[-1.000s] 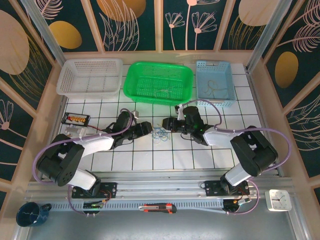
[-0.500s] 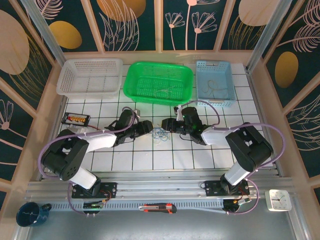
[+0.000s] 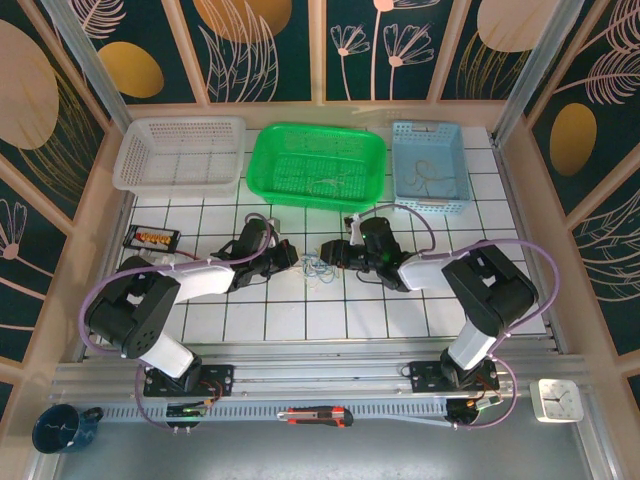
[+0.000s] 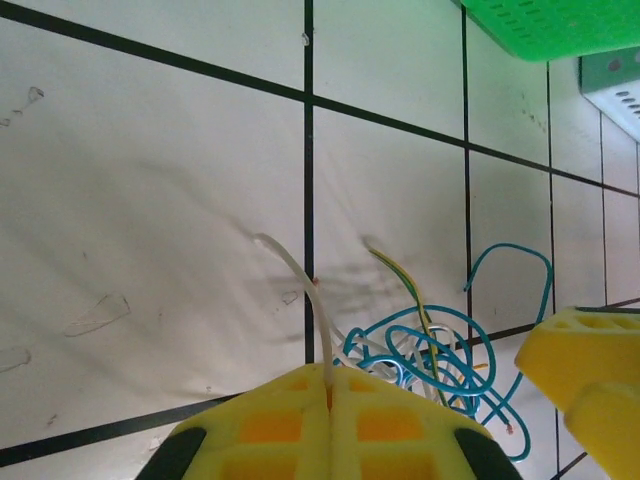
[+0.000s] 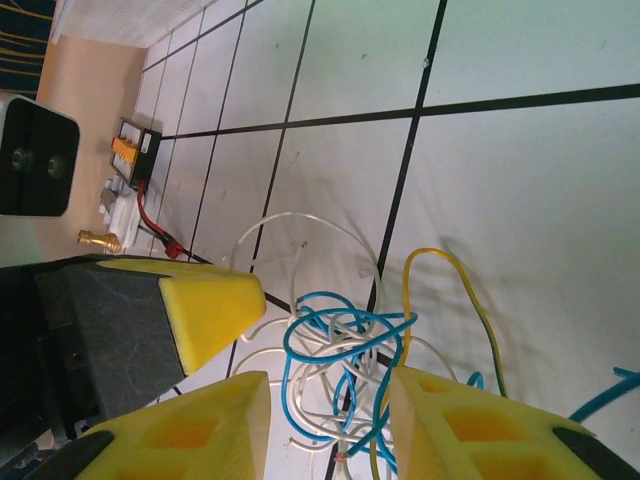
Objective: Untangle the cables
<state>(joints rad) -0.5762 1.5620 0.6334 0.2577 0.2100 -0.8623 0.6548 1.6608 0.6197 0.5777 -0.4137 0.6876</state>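
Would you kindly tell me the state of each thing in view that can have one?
left gripper, shut on the pale grey wire.
right gripper, open, straddling the tangle.
cables, tangled together in loops.
blue basket, holding a thin wire.

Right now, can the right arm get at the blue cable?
Probably yes: the right gripper is open, the blue cable loops between its fingers, and nothing covers it.

1. A white tiled table is seen, crossed by black grid lines.
2. It is enclosed by dark walls, painted with pale flowers and gold ovals.
3. The panels are divided by tan wooden frames.
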